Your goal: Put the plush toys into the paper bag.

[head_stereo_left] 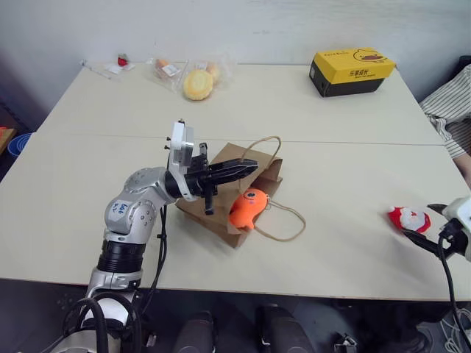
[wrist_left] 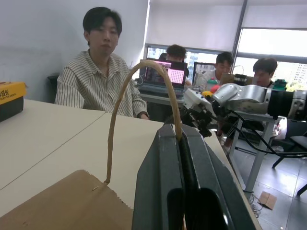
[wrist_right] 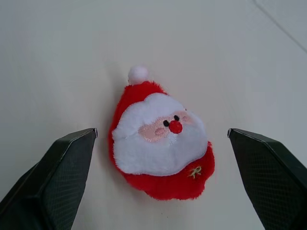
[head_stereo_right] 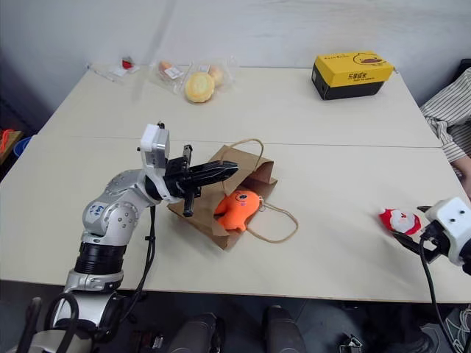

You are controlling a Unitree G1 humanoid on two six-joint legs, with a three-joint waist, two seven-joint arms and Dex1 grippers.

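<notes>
Twine is what your left tool (head_stereo_left: 246, 170) is clenched on: one loop handle (wrist_left: 144, 96) of the paper bag (head_stereo_left: 221, 209), pinched between its shut fingers above the bag's mouth. The bag lies on its side on the tabletop (head_stereo_left: 331, 147) under that tool, and the arm covers much of its upper face, so you cannot judge how far the mouth gapes. The orange fish toy (head_stereo_left: 248, 207) sits just below and beyond the left tool's tips, at the bag's mouth, lying on the bag's brown paper; whether any of it is inside is hard to tell. The bag's second handle (head_stereo_left: 283, 224) loops flat on the tabletop past the fish.

Your right tool (wrist_right: 158, 139) is released, its fingers (wrist_right: 57, 177) spread wide to either side of the red-and-white Santa toy (wrist_right: 160, 146), which lies face up on the tabletop between them, touching neither. In the head views that tool is cut off by the picture's edge, with the Santa toy just ahead of it.
</notes>
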